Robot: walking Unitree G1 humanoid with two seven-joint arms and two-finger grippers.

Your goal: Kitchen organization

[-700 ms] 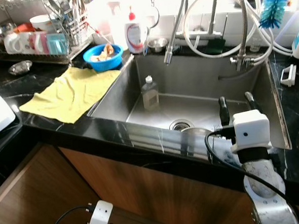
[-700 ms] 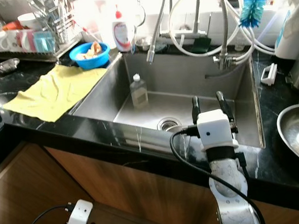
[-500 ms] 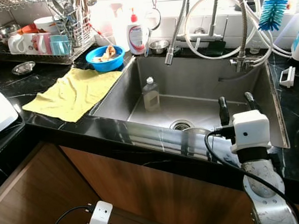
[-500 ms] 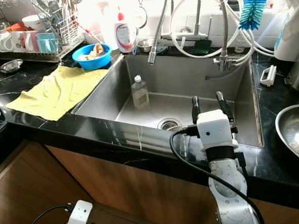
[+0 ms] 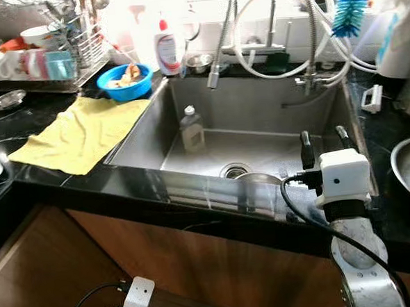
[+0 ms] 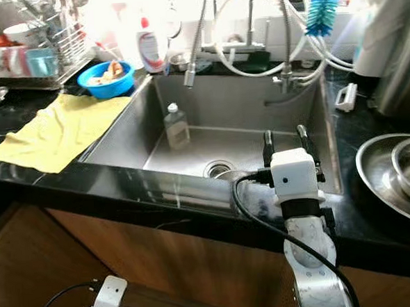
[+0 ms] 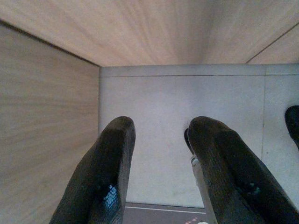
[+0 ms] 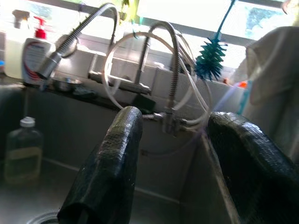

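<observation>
Since the earlier frame our camera has swung right; nothing on the counter moved. We count one sink point(image 5: 258, 108), one clear bottle point(image 5: 192, 129) standing inside it, one yellow cloth point(image 5: 78, 132) left of it, one blue bowl point(image 5: 123, 80), two hose faucets. Our right gripper point(image 5: 324, 143) hovers over the sink's front right, fingers apart, empty. Left gripper point(image 7: 161, 172) hangs low by the wooden cabinet, fingers spread, empty. Right eye view adds a steel bowl point(image 6: 394, 173) at right.

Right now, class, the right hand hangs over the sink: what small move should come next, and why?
Probably keep the right hand still relative to the body while we carry on moving right, away from the bottle standing in the sink; its fingers are open and empty, and the bottle stands apart, ahead to its left.
</observation>
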